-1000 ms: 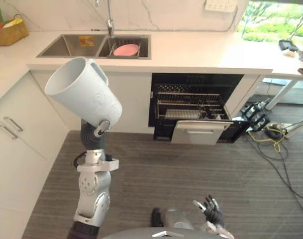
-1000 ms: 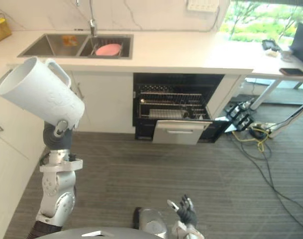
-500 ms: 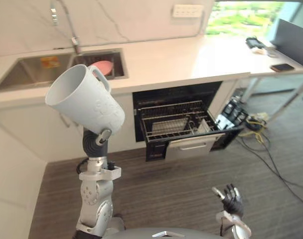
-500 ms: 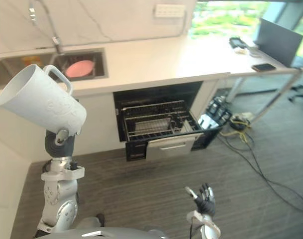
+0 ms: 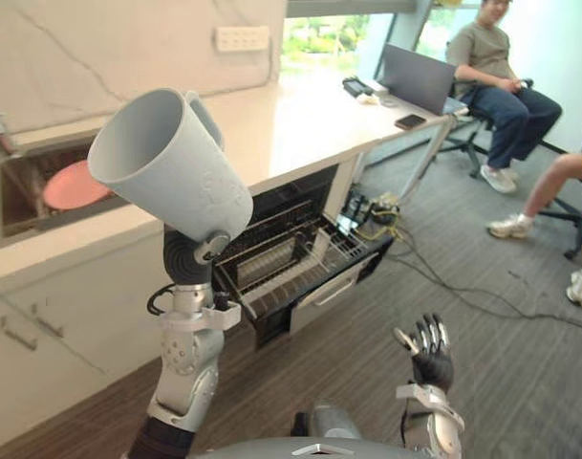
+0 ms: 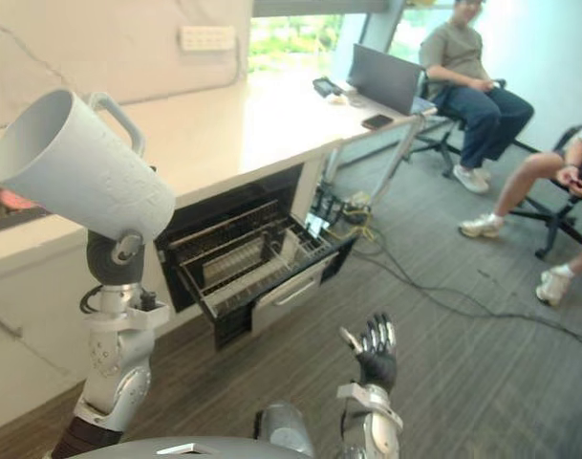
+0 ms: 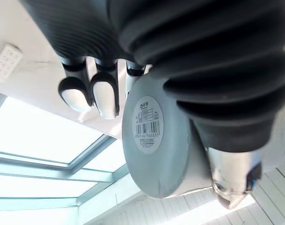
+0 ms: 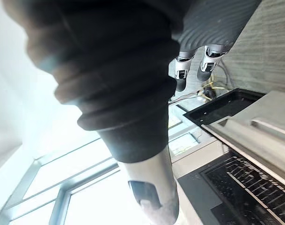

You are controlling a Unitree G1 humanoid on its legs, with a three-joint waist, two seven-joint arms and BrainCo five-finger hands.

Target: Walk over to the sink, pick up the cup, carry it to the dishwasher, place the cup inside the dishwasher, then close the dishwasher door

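A large pale grey cup [image 5: 171,163] with a handle is held high and tilted, mouth toward the upper left, in my left hand [image 7: 93,91], whose fingers curl round it; its labelled base [image 7: 149,136] shows in the left wrist view. The dishwasher [image 5: 300,253] stands open under the counter, its wire rack [image 6: 243,263] pulled out in a drawer with an upright front. My right hand [image 5: 429,349] is raised low at the front right, fingers straight and spread, holding nothing. The sink [image 5: 42,191] with a pink plate lies at the far left.
A white counter [image 5: 300,115] runs back to a desk with a laptop [image 5: 420,81]. A person [image 5: 491,67] sits on a chair at the far right, another person's legs [image 5: 558,191] beside. Cables [image 5: 415,258] trail on the grey floor near the dishwasher.
The camera has swung right: sink and dishwasher slid left in view, and seated people came into view. The cup stays held up in my left hand; the right hand stays raised and open.
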